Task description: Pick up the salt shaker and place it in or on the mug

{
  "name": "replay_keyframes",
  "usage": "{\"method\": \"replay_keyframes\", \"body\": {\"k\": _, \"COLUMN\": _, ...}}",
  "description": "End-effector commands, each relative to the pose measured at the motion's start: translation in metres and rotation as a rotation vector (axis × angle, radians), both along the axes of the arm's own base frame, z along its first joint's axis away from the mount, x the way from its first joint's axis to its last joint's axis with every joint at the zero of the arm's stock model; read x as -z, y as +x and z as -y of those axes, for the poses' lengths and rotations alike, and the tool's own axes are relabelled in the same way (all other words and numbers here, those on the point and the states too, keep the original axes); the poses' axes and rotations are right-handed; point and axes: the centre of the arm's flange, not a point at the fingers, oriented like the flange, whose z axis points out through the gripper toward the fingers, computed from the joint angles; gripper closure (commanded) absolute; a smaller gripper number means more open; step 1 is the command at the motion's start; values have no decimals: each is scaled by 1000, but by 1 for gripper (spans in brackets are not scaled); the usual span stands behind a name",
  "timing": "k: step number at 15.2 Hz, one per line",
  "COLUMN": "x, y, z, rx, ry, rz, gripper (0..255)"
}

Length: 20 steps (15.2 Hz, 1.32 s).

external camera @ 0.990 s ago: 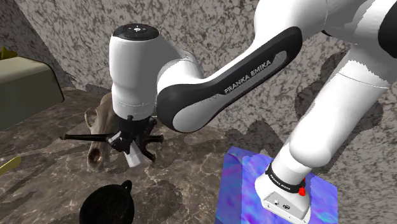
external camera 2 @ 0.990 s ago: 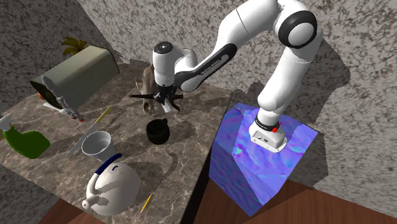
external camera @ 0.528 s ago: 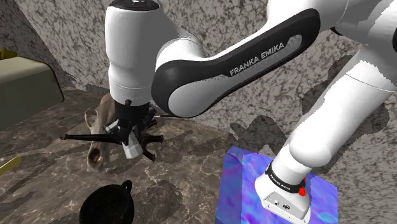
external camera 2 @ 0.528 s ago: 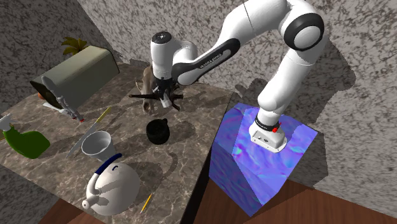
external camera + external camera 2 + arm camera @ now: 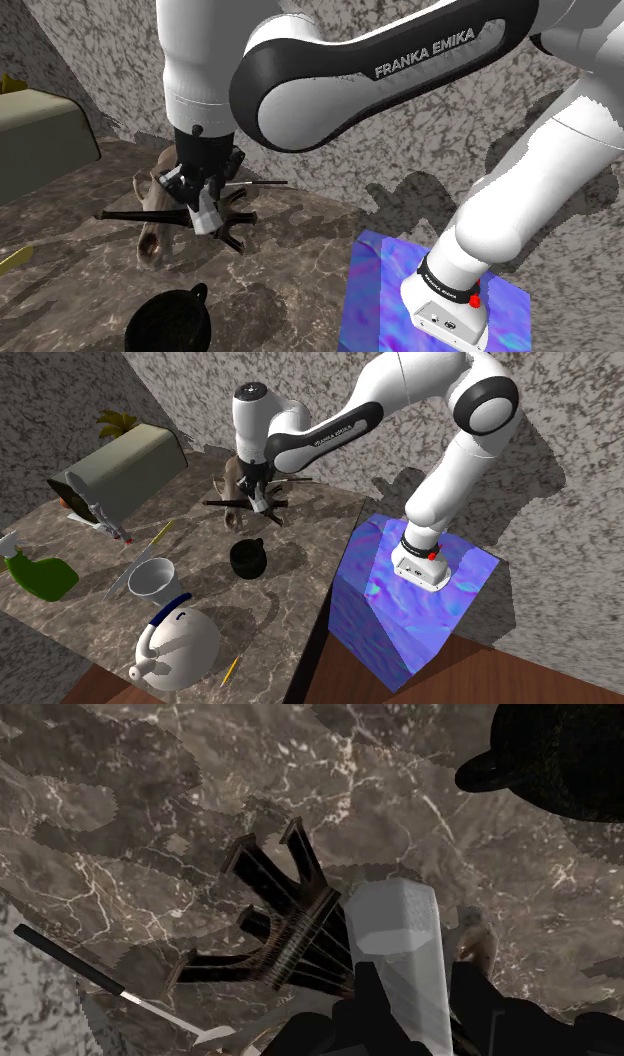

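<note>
salt shaker [image 5: 398, 944] | clasped in claw [image 5: 420, 996] | over dark rack [image 5: 280, 932] | black mug [image 5: 560, 759] near

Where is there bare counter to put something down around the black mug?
Bare marble lies between the mug and the stand, and between the mug and the teapot. It is crowded by the rack, under the gripper holding the salt shaker.

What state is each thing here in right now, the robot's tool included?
tool: shut on the salt shaker
salt shaker: clasped, lifted off the counter
black mug: upright on the counter, untouched
white cup: upright
white kettle: upright
green bottle: lying on its side
</note>
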Motion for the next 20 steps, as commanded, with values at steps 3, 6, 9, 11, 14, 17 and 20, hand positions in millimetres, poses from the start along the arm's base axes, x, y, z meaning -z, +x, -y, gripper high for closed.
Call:
{"method": "replay_keyframes", "body": {"k": 3, "x": -22, "y": 0, "z": 1, "rx": 0, "ry": 0, "rz": 0, "gripper": 255}}
{"method": "replay_keyframes", "body": {"k": 6, "x": -38, "y": 0, "z": 1, "rx": 0, "ry": 0, "rz": 0, "gripper": 255}}
{"method": "replay_keyframes", "body": {"k": 9, "x": -43, "y": -17, "z": -19, "rx": 0, "ry": 0, "rz": 0, "gripper": 255}}
{"method": "replay_keyframes", "body": {"k": 11, "x": -45, "y": -34, "z": -39, "rx": 0, "ry": 0, "rz": 0, "gripper": 255}}
{"method": "replay_keyframes", "body": {"k": 14, "x": -49, "y": -59, "z": -70, "rx": 0, "ry": 0, "rz": 0, "gripper": 255}}
{"method": "replay_keyframes", "body": {"k": 17, "x": -53, "y": -85, "z": -100, "rx": 0, "ry": 0, "rz": 0, "gripper": 255}}
{"method": "replay_keyframes", "body": {"k": 20, "x": -49, "y": -99, "z": -117, "rx": 0, "ry": 0, "rz": 0, "gripper": 255}}
